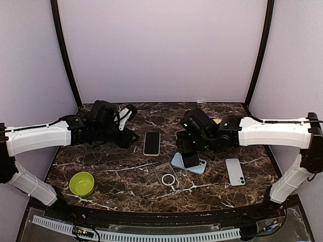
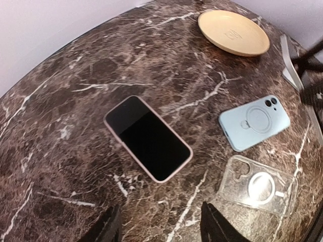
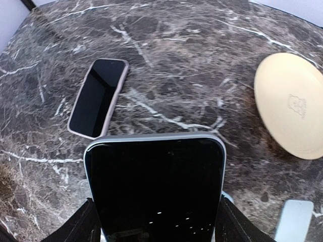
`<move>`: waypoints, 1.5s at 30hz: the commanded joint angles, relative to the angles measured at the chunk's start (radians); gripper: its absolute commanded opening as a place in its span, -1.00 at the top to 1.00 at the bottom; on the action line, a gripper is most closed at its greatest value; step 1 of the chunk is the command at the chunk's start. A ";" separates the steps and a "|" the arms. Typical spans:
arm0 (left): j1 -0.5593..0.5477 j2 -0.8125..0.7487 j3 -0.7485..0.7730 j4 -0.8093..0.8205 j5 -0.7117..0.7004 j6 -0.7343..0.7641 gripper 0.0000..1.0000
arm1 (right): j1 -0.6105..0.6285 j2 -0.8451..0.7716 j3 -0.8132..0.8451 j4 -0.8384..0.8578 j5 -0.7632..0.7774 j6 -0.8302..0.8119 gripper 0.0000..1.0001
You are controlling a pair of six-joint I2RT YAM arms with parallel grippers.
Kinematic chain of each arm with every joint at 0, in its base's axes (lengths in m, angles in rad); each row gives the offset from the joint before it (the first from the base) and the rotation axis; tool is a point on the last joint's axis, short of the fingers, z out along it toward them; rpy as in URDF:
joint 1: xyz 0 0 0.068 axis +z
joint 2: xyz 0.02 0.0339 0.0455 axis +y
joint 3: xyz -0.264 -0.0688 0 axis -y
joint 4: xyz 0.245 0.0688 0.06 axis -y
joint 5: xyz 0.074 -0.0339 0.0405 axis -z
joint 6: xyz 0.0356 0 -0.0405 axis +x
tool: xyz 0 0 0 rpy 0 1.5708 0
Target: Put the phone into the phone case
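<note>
My right gripper [image 1: 190, 157] [image 3: 157, 222] is shut on the phone [image 3: 156, 184], a dark-screened handset with a pale blue frame, gripped by its long edges. It hangs just above a light blue phone, which lies with its ring and camera lenses facing up. A clear phone case [image 1: 168, 177] [image 2: 257, 185] lies nearer the front. My left gripper [image 1: 129, 135] [image 2: 161, 229] is open over bare marble, nothing between its fingers, just short of a pink-cased phone [image 1: 151, 143] [image 2: 148, 137] lying screen up.
A silver phone [image 1: 235, 171] lies face down at the right. A beige plate [image 2: 233, 32] [image 3: 290, 103] sits at the back behind my right arm. A green bowl [image 1: 82, 183] stands at the front left.
</note>
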 commanded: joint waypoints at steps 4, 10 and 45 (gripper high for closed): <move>0.107 -0.128 -0.114 0.067 -0.091 -0.170 -0.26 | 0.185 0.275 0.197 0.119 0.091 0.052 0.32; 0.121 -0.160 -0.118 0.070 -0.079 -0.171 -0.29 | 0.261 0.432 0.323 0.017 0.114 0.037 0.37; 0.122 -0.154 -0.129 0.092 -0.035 -0.144 -0.29 | 0.242 0.467 0.163 -0.028 0.036 0.150 0.48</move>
